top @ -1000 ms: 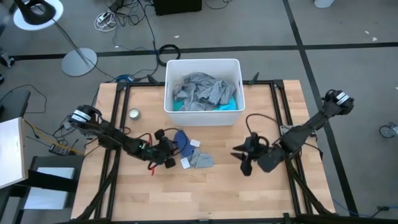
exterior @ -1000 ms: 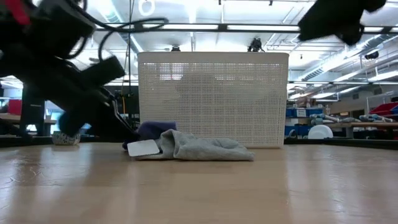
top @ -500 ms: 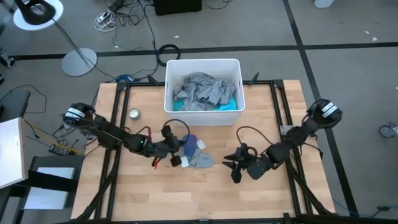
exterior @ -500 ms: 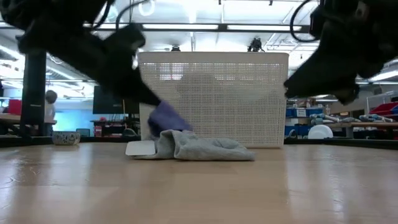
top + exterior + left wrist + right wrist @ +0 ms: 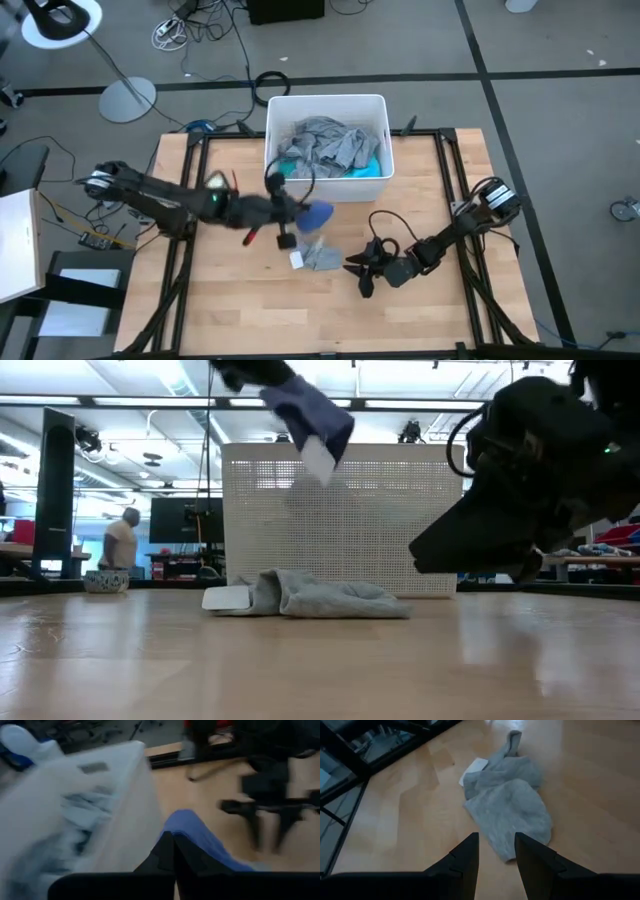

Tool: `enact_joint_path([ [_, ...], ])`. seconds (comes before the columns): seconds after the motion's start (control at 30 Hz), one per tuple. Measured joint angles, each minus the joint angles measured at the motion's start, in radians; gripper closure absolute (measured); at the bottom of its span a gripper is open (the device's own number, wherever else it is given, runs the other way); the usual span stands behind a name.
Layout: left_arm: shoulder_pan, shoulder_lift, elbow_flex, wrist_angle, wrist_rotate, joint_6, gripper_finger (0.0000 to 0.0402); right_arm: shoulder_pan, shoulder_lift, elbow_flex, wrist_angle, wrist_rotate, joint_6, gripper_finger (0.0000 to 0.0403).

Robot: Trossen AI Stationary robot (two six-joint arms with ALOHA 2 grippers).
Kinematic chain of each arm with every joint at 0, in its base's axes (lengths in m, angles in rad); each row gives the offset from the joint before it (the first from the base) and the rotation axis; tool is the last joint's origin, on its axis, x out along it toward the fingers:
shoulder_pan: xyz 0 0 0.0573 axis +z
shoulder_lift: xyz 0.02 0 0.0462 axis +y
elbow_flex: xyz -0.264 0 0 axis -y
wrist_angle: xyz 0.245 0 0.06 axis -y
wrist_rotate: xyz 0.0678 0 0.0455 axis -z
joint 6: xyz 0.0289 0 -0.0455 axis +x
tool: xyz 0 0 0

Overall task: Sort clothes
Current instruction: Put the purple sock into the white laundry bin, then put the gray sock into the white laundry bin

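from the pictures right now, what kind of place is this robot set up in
Probably a robotics lab or workshop: a wooden table on a black frame, loose cables across the grey floor, and in the low view, ceiling strip lights, a monitor and shelving behind the white bin.

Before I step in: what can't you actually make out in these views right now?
- Bin contents: the grey shirt covers what lies under it, high view.
- Part of the blue sock: hidden behind the left gripper fingers, left wrist view blurred.
- White tag: too small to read, low view.
- Grey sock underside: hidden, right gripper hovers short of it.
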Motion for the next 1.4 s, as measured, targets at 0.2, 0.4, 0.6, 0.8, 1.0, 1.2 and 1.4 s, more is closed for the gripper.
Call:
enact_joint_path([
  [0.2, 0.17, 0.004, 0.254, -0.216, -0.001, 0.114, 0.0401, -0.024, -0.002, 0.0, 0.025, -0.058, -0.002, 0.0277],
  [0.4, 0.344, 0.002, 0.344, -0.294, 0.017, 0.134, 0.0399, -0.026, -0.004, 0.0, 0.025, -0.066, -0.009, 0.0277],
  [0.6, 0.513, 0.004, 0.335, -0.443, 0.154, 0.018, 0.0363, -0.026, -0.004, 0.0, 0.025, -0.098, -0.01, 0.0277],
  [0.8, 0.608, 0.003, 0.331, -0.49, 0.397, -0.03, 0.0299, -0.027, -0.004, 0.0, 0.025, -0.111, -0.026, 0.0277],
  [1.0, 0.596, -0.041, 0.331, -0.54, 0.533, -0.022, 0.0269, -0.027, -0.004, 0.0, 0.025, -0.111, -0.058, 0.0277],
  [1.2, 0.549, -0.244, 0.148, -0.433, 0.541, -0.06, 0.0269, -0.029, -0.004, 0.0, 0.03, -0.111, -0.082, 0.0277],
  [1.4, 0.443, -0.52, -0.171, -0.261, 0.506, -0.2, 0.027, -0.057, 0.001, 0.018, 0.043, -0.093, -0.272, 0.0277],
])
